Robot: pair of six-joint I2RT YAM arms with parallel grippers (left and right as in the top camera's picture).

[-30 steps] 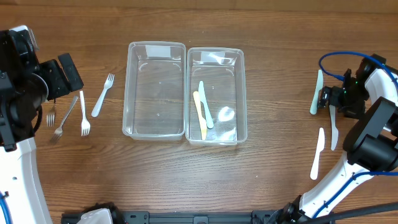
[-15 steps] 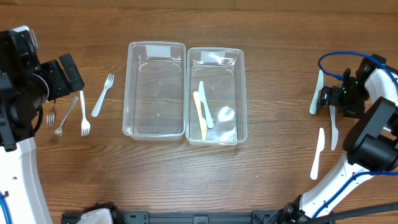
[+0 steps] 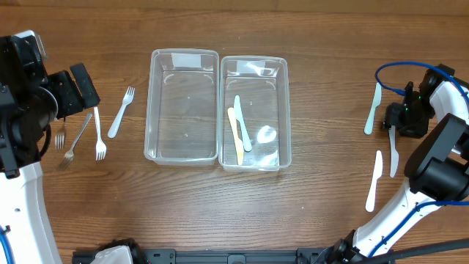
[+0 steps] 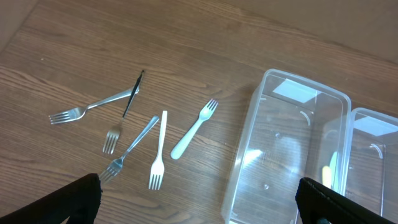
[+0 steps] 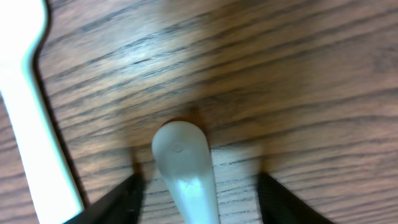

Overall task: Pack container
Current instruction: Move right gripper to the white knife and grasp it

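standing upright: clear rect. left container [image 3: 183, 103]

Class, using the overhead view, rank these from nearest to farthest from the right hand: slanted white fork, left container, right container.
From the right hand:
1. right container, right of centre.
2. left container, just beyond it.
3. slanted white fork, far left.

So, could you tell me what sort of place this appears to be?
Likely a robotics lab bench: two robot arms flank a wooden table, with cutlery laid beside two clear containers.
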